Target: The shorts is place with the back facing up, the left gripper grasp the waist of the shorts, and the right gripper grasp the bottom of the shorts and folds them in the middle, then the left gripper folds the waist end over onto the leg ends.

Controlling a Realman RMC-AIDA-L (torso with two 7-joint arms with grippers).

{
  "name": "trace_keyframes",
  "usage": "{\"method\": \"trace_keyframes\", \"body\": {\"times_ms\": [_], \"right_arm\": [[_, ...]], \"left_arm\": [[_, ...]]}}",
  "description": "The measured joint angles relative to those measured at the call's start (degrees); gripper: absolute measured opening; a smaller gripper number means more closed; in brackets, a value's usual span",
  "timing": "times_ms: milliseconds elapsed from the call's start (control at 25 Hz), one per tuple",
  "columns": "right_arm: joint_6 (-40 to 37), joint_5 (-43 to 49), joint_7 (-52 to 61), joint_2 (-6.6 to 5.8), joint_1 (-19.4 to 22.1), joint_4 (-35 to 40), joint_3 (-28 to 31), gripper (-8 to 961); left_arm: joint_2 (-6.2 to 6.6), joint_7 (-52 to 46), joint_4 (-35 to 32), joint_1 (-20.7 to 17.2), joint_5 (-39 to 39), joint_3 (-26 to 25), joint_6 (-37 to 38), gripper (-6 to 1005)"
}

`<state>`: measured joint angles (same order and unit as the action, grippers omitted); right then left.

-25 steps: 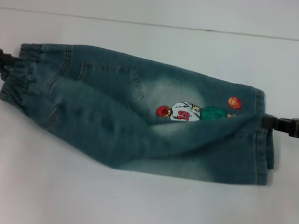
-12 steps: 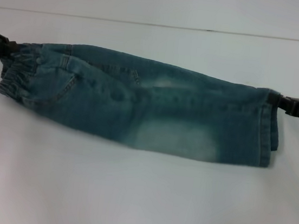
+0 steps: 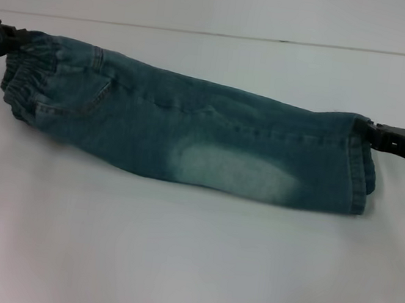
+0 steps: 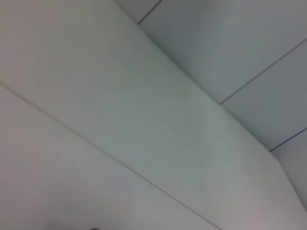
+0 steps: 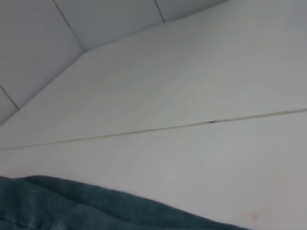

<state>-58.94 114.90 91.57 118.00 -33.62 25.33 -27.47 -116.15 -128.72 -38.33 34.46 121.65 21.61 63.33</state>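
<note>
The shorts (image 3: 190, 131) lie folded lengthwise as a long denim band across the white table (image 3: 173, 266). One back pocket and a faded patch face up; the embroidered cartoon is hidden inside the fold. My left gripper (image 3: 15, 41) is at the far corner of the elastic waist (image 3: 25, 82), shut on it. My right gripper (image 3: 371, 131), with its white label, is shut on the far corner of the bottom of the shorts (image 3: 360, 174). In the right wrist view only an edge of the shorts (image 5: 72, 208) shows. The left wrist view shows bare table.
A thin seam line (image 3: 202, 32) runs across the table behind the shorts. White tabletop stretches in front of the shorts toward me. Beyond the table edge (image 5: 43, 91) a tiled floor shows in the wrist views.
The near half of the shorts has been carried over the far half, covering the cartoon and ball. Both grippers moved away from me, and the band now lies flatter and slightly slanted.
</note>
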Motion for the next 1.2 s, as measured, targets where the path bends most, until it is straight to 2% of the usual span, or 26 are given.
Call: {"method": "trace_keyframes", "body": {"times_ms": [240, 600, 840, 1120, 1200], "right_arm": [[0.1, -5.7, -4.0, 0.12, 0.2, -1.6, 0.0, 23], [1.4, -9.7, -7.5, 0.38, 0.3, -3.0, 0.1, 31], [4.4, -9.9, -8.4, 1.28, -0.4, -3.4, -0.2, 44], [4.9, -9.9, -8.8, 1.42, -0.9, -4.0, -0.6, 60], [4.9, -9.9, -8.9, 1.43, -0.8, -4.1, -0.6, 123]], "left_arm": [[-0.67, 3.0, 0.9, 0.6, -0.7, -0.1, -2.5, 50], [-1.19, 3.6, 1.5, -0.7, -1.9, -0.2, -6.1, 57], [-2.12, 8.9, 1.8, -1.2, -4.4, 0.2, -6.4, 61], [-3.84, 15.0, 1.9, -1.2, -8.2, 0.1, -7.5, 86], [-4.03, 16.1, 2.0, -1.5, -8.7, 0.0, -8.6, 126]]}}
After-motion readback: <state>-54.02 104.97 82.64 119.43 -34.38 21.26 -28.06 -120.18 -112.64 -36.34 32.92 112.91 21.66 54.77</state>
